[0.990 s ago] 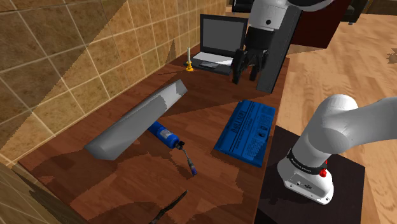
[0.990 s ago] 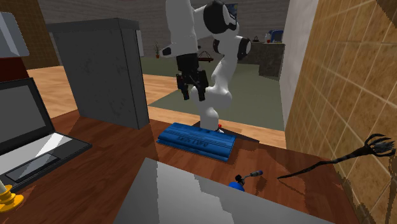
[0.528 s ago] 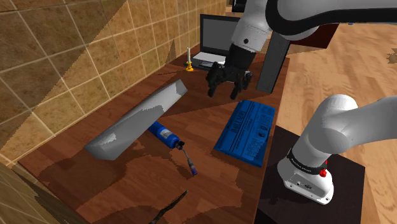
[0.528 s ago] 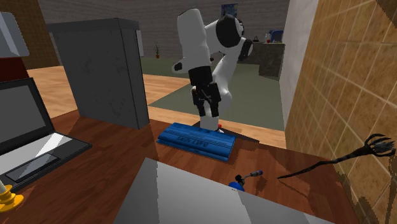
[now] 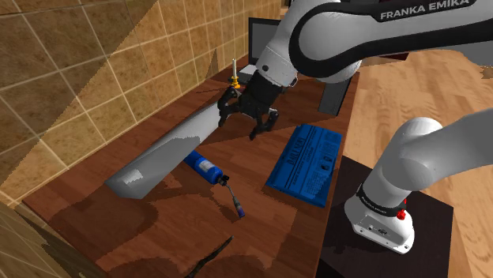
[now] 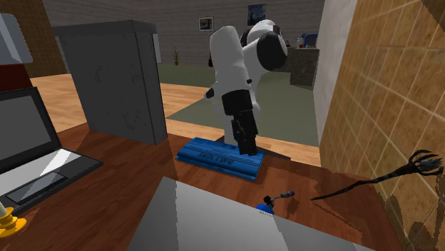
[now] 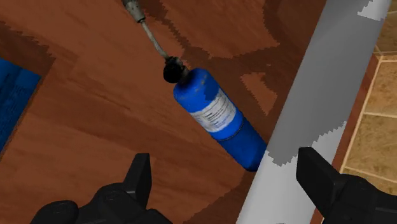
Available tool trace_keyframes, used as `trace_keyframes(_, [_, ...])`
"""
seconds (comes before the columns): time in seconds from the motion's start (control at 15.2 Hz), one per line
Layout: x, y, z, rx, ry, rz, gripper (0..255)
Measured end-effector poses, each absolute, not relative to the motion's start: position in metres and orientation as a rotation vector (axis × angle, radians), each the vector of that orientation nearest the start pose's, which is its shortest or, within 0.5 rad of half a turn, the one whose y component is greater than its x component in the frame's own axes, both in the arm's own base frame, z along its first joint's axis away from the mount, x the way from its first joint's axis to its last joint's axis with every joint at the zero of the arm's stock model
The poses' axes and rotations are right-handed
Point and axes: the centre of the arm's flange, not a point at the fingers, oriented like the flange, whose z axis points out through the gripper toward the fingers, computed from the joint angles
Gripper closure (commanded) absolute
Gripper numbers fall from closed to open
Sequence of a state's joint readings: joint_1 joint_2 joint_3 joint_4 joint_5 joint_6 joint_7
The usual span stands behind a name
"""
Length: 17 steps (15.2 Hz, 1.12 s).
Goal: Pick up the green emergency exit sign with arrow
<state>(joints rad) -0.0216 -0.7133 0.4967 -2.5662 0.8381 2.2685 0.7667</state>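
Two black jaws stand wide apart with nothing between them. We see them hanging above the blue torch canister (image 7: 216, 118), which lies on the wooden table (image 7: 83, 127). On the canister's wall side lies the long sign slab (image 5: 170, 150), drawn plain grey, its edge covering the canister's base. A blue ribbed panel (image 5: 306, 162) lies flat, well apart, on the canister's other side. Far beyond the canister stands a candle (image 5: 234, 73).

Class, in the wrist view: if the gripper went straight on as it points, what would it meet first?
Likely the end of the blue canister, where it meets the edge of the grey slab; both lie ahead of the open gripper. Depth is unclear; either could come first.
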Motion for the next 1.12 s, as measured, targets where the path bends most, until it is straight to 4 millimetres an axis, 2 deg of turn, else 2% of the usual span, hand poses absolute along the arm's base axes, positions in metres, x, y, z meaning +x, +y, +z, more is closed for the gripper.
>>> trace_keyframes(0.46, [0.373, 0.263, 0.485, -2.114, 1.213, -0.180, 0])
trace_keyframes(0.66, [0.399, 0.283, 0.480, -1.989, 1.308, -0.199, 0])
trace_keyframes(0.86, [0.411, 0.288, 0.475, -1.939, 1.340, -0.204, 0])
trace_keyframes(1.12, [0.412, 0.288, 0.456, -1.931, 1.345, -0.204, 0])
